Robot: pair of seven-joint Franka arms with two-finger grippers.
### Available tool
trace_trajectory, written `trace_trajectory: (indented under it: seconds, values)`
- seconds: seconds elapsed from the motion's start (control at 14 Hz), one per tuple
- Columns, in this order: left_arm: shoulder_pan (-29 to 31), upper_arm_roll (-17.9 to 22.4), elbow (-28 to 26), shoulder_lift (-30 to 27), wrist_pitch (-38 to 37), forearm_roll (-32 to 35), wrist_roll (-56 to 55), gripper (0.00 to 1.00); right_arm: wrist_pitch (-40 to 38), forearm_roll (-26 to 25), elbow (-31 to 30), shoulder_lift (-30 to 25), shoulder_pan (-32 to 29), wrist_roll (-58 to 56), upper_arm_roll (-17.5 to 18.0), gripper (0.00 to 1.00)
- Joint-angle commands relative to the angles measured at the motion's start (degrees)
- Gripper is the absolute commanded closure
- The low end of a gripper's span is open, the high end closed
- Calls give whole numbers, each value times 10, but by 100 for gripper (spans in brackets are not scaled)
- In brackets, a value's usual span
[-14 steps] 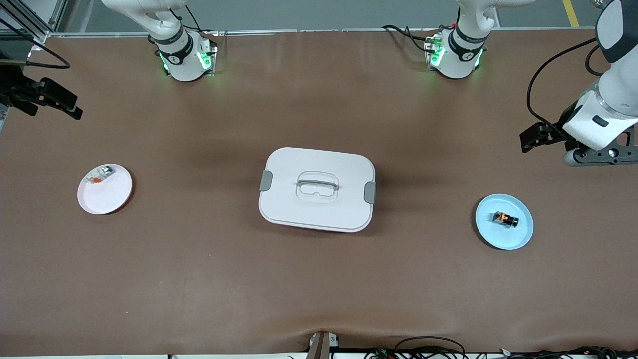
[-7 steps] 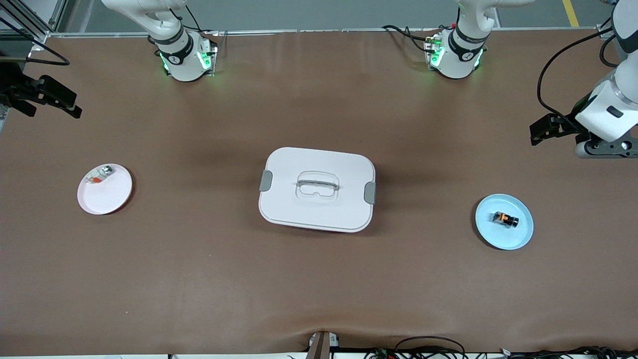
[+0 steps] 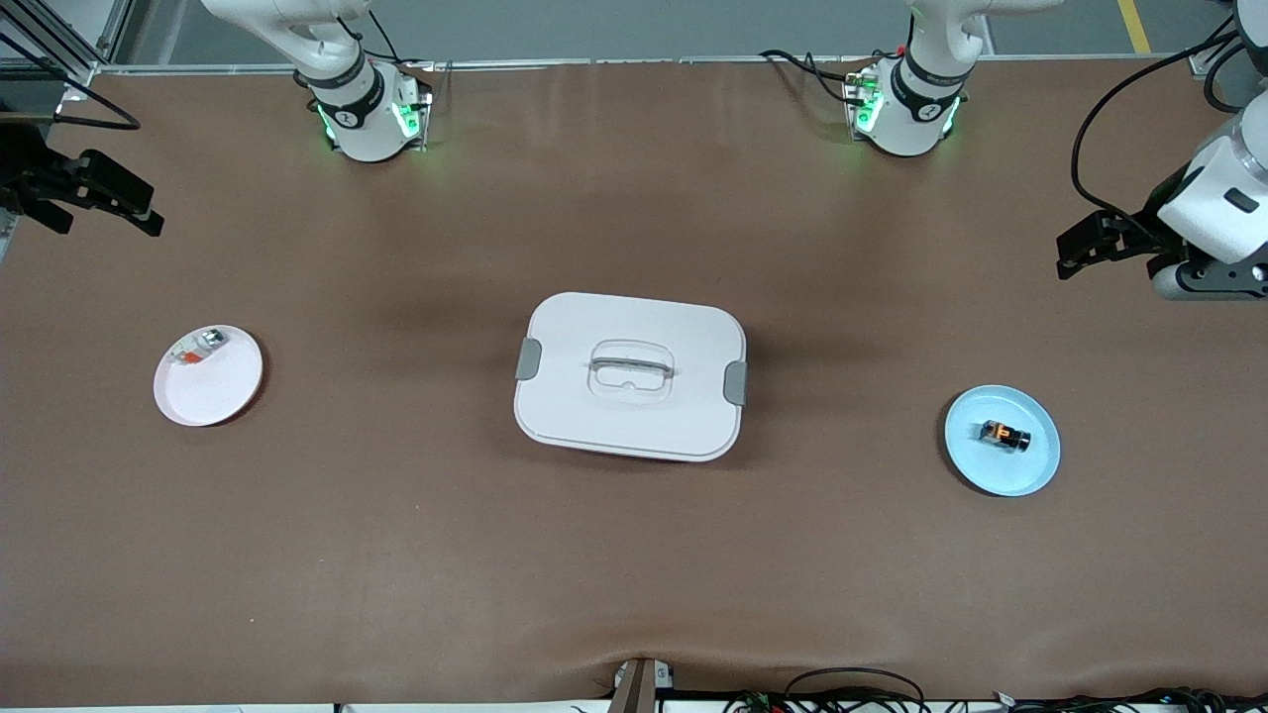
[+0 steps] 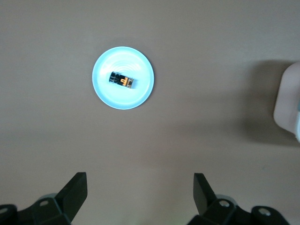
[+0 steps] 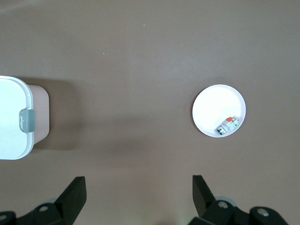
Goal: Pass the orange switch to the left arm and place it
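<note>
The orange switch lies on its side on a light blue plate toward the left arm's end of the table. The white box with grey latches stands mid-table; its edge shows in both wrist views. My left gripper hangs open and empty high over bare table beside the blue plate, and the left arm's hand sits at the table's end. My right gripper is open and empty over bare table between the box and a white plate.
A white plate toward the right arm's end holds a small silver-and-clear part with a red bit. Both arm bases stand along the table edge farthest from the front camera. The tabletop is brown.
The left arm's hand has risen a little and stays beside the blue plate. The right arm has barely moved. The switch, the plates and the box stay put.
</note>
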Motion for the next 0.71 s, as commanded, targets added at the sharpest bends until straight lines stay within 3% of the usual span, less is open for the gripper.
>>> trace_trajectory:
  seconds: [0.0, 0.64]
  values:
    - [2, 2, 7, -4, -11, -13, -16, 0, 8, 4, -16, -16, -3, -7, 3, 0]
    - [2, 3, 22, 2, -13, -8, -12, 0, 11, -7, -16, -15, -7, -46, 1, 0]
